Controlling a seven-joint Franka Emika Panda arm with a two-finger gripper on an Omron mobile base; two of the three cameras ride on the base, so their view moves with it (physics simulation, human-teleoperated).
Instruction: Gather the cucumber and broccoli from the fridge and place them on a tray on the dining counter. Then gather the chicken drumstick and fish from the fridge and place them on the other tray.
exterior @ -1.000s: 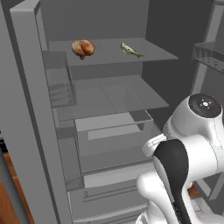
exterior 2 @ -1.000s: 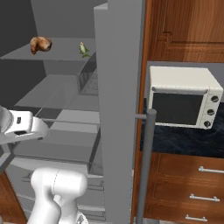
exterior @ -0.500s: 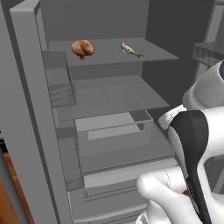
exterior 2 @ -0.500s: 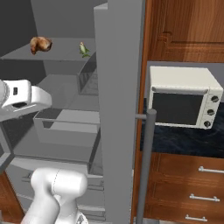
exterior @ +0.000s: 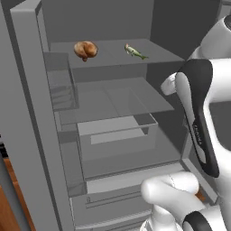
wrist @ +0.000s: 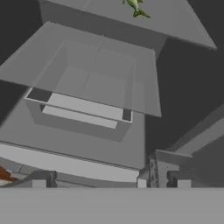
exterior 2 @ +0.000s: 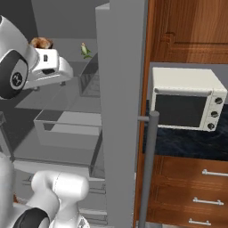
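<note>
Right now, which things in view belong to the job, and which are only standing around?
For the job:
- chicken drumstick, on the top shelf
- fish, on the same shelf, apart from the drumstick
- fridge, door open

Not for the job:
- toaster oven
- wooden drawers under it
- clear drawer in the fridge

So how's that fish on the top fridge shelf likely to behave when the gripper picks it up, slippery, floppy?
The fish is slender, with a blunt head and a spread tail fin, so it could slip out of a grip near either end; grasping mid-body seems safer. It lies flat on the shelf, so it probably won't roll. It looks small, likely light.
</note>
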